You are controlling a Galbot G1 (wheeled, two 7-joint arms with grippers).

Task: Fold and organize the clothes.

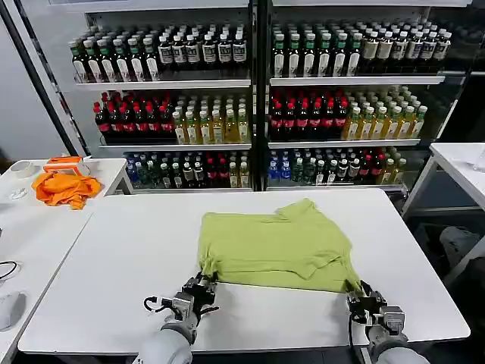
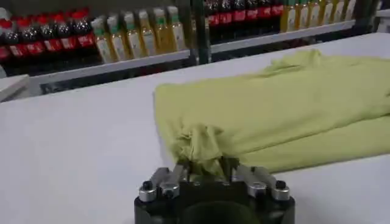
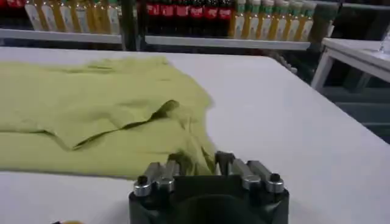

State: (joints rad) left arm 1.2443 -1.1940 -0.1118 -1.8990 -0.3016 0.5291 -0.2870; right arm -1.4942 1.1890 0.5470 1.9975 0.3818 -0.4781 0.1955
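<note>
Nearby, orange cloth (image 1: 65, 188) lies well apart from T-shirt (image 1: 274, 245).

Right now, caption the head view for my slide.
Left gripper and right gripper pinch the near corners of the T-shirt on the white table.

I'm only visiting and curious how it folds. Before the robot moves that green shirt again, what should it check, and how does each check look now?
1. Left gripper shut on the near left corner of the T-shirt: ok, cloth is bunched between its fingers.
2. Right gripper shut on the near right corner: ok, though it holds only the edge.
3. Shirt lying flat: not ok, a layer is folded over and wrinkled.
4. Bare table beyond the shirt for the fold: ok.
5. Orange cloth out of the way: ok, it lies on the side table.
6. Printed graphic's side: cannot tell.
</note>
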